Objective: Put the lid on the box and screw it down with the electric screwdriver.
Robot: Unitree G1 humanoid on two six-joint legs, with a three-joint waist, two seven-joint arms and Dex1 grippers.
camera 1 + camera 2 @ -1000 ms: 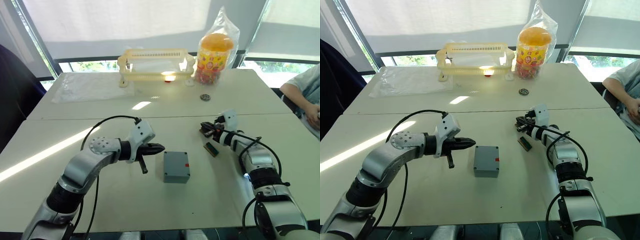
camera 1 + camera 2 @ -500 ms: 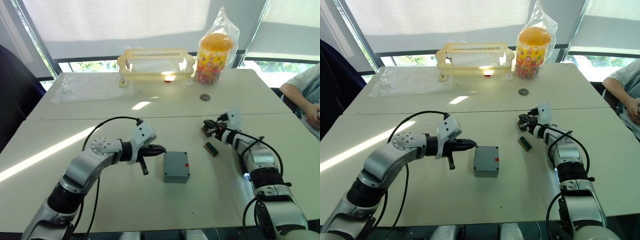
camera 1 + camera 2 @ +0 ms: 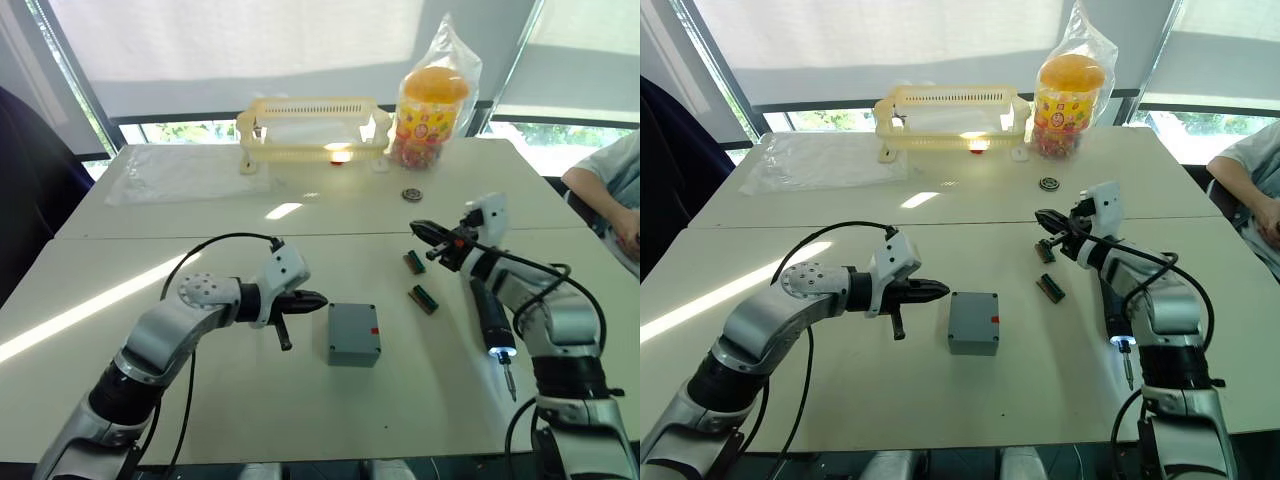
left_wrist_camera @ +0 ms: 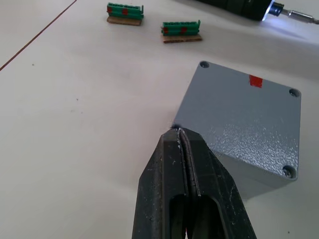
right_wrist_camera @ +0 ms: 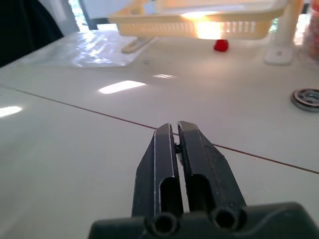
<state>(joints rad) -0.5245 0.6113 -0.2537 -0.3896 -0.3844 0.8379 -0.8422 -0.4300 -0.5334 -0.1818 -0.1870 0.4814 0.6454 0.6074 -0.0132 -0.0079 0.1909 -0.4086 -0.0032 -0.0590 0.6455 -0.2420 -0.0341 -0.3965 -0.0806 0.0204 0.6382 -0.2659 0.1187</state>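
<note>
Box with lid seated, centre of tabletop; electric screwdriver lying right. Left hand closed, empty, beside box; right hand closed, empty. Screwdriver rigid, probably heavy: grasp mid-barrel.

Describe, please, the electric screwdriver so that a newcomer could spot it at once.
Start at the white table and go to its right side, beside the robot's right arm. The screwdriver lies flat there: a thick black cylinder with a thin metal bit and a small lit tip, far longer than the two green connectors nearby.
</note>
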